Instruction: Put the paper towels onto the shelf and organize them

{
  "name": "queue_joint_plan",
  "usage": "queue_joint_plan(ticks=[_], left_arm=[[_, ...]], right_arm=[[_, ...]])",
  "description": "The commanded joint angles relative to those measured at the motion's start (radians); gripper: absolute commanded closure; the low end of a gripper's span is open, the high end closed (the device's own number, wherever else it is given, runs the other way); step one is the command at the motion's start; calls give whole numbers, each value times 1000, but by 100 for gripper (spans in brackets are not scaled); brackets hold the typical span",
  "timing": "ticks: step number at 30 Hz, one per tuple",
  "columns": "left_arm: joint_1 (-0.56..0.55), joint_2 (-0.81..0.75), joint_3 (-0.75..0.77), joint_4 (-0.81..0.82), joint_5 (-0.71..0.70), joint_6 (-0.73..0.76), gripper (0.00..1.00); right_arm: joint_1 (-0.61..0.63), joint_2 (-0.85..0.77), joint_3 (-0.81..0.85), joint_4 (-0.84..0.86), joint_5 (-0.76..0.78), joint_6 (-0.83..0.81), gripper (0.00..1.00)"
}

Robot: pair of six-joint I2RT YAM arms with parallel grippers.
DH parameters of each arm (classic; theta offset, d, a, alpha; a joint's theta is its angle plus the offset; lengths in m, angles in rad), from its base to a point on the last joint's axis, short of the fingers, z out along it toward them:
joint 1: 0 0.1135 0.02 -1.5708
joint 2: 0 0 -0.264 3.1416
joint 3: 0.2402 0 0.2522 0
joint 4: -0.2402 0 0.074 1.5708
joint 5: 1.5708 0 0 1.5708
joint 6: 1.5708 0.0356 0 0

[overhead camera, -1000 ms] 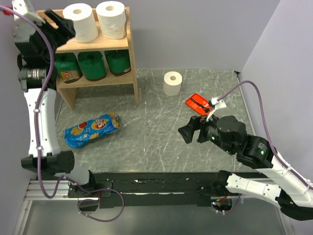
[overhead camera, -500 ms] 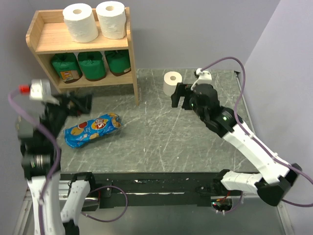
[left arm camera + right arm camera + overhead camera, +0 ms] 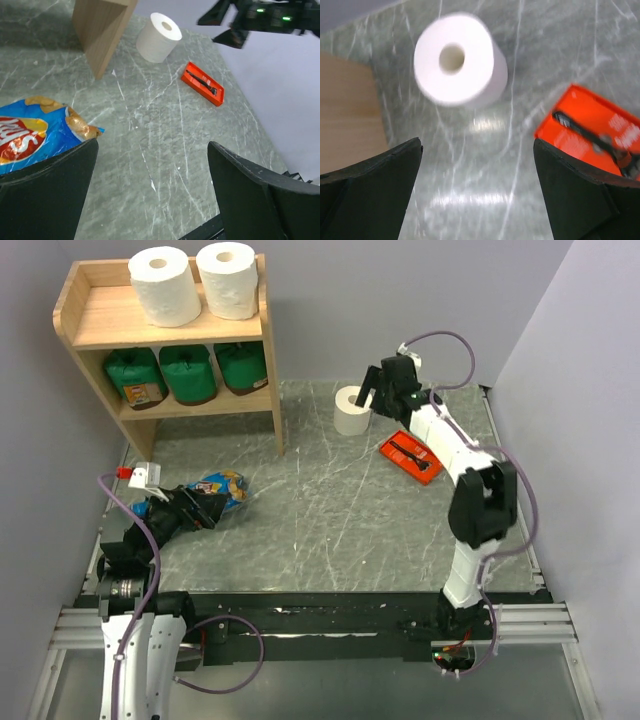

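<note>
From above, the shelf (image 3: pixel 100 330) stands at the upper left of the frame with two white rolls (image 3: pixel 165 285) side by side on the right of its top board, leaving bare wood to their left, probably room for one more. Three green-wrapped rolls (image 3: pixel 187 373) fill the lower tier in a row. The loose white roll (image 3: pixel 352 410) stands upright on the worktop (image 3: pixel 320 520) just right of the shelf, upper centre. The right hand (image 3: pixel 372 392) hangs close by its right side with fingers spread and nothing in them, apparently lined up to take it. The left hand (image 3: pixel 197 508) sits low at the lower left beside the blue snack bag (image 3: pixel 218 483), out of the way. In the left wrist view that hand is wide open and empty. The bag lies at the left edge, the loose roll near the top centre beside the shelf's side panel, and an orange-red tray (image 3: pixel 202 84) to its right. In the right wrist view the fingers frame the bottom corners, open, with the roll's hollow core facing up at upper centre. It is not yet between them, so the hand seems to need to drop lower before closing.
</note>
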Motion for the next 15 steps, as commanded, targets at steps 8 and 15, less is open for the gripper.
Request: queue_joint_plan(ticks=[8, 15], left_arm=[[-4, -4, 0, 113, 86, -9, 4], [4, -5, 5, 105, 72, -3, 4]], right_arm=[[-127, 365, 439, 23, -247, -12, 5], [-136, 443, 503, 24, -251, -12, 7]])
